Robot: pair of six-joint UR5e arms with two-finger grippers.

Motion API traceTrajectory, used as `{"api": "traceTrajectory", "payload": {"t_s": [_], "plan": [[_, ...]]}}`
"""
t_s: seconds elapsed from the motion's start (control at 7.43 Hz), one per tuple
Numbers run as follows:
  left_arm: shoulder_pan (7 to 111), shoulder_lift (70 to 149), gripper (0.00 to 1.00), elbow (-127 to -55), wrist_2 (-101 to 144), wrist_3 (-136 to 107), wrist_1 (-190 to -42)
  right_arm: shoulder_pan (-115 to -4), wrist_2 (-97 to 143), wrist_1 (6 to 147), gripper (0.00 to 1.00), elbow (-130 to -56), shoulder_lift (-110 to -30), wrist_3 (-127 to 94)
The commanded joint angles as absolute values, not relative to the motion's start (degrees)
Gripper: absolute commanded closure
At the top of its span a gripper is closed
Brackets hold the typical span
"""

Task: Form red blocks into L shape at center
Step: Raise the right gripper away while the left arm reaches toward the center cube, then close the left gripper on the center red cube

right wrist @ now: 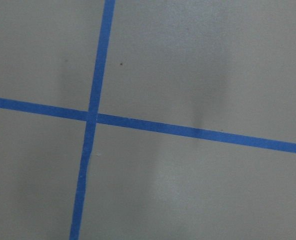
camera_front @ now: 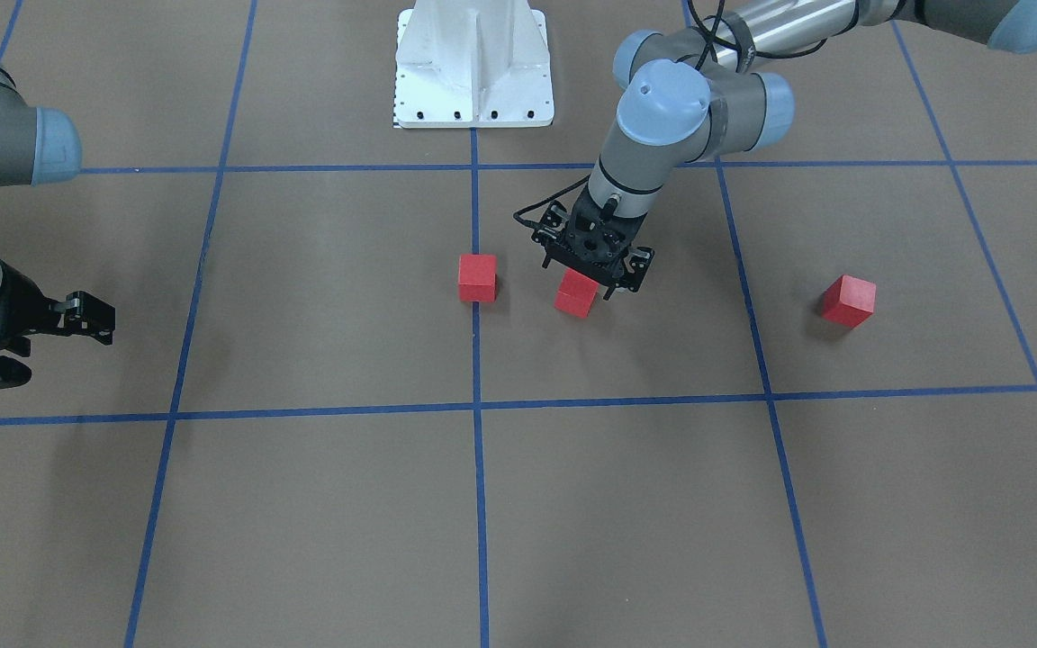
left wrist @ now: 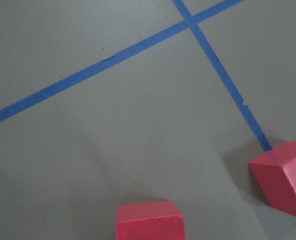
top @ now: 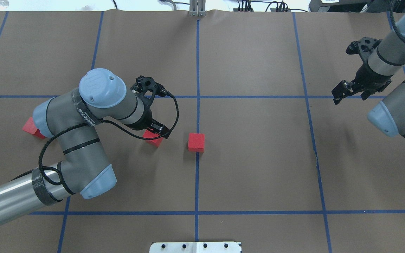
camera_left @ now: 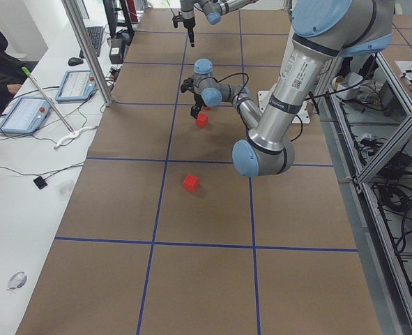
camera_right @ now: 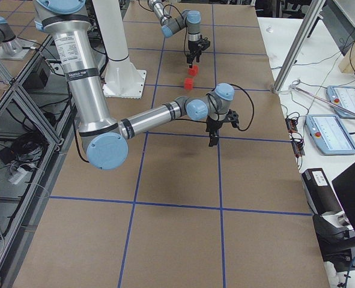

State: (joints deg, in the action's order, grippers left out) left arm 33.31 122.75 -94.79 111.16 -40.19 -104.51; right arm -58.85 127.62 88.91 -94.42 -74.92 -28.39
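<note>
**Open fingertips over a red block**

Frankly, the left gripper's (camera_front: 592, 274) fingertips are open, not pinching the near block (camera_front: 576, 295) directly beneath them, and the block's top edge is covered. Close to the gripper's right, the centre block (camera_front: 477, 277) sits on the middle blue line (camera_front: 476, 360). Well off to its left lies the far block (camera_front: 849, 300), half hidden overhead by the left arm (top: 83, 140). The right gripper (camera_front: 91, 317) hangs far to the right, wide open.

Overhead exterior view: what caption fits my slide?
Left gripper at a red block beside the center-line block; third block far left, right gripper aside.
</note>
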Motion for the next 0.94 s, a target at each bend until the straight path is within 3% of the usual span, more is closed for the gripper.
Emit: {"api": "traceTrajectory", "payload": {"t_s": [0.0, 0.81], "plan": [[33.4, 122.9, 0.01, -94.4, 110.2, -41.1, -103.3, -58.9, 127.5, 88.9, 0.0, -94.0, -74.9, -28.3], [32.1, 124.5, 0.0, -91.3, 110.3, -46.5, -103.0, -58.8, 127.5, 88.9, 0.0, -92.9, -74.7, -28.5]]}}
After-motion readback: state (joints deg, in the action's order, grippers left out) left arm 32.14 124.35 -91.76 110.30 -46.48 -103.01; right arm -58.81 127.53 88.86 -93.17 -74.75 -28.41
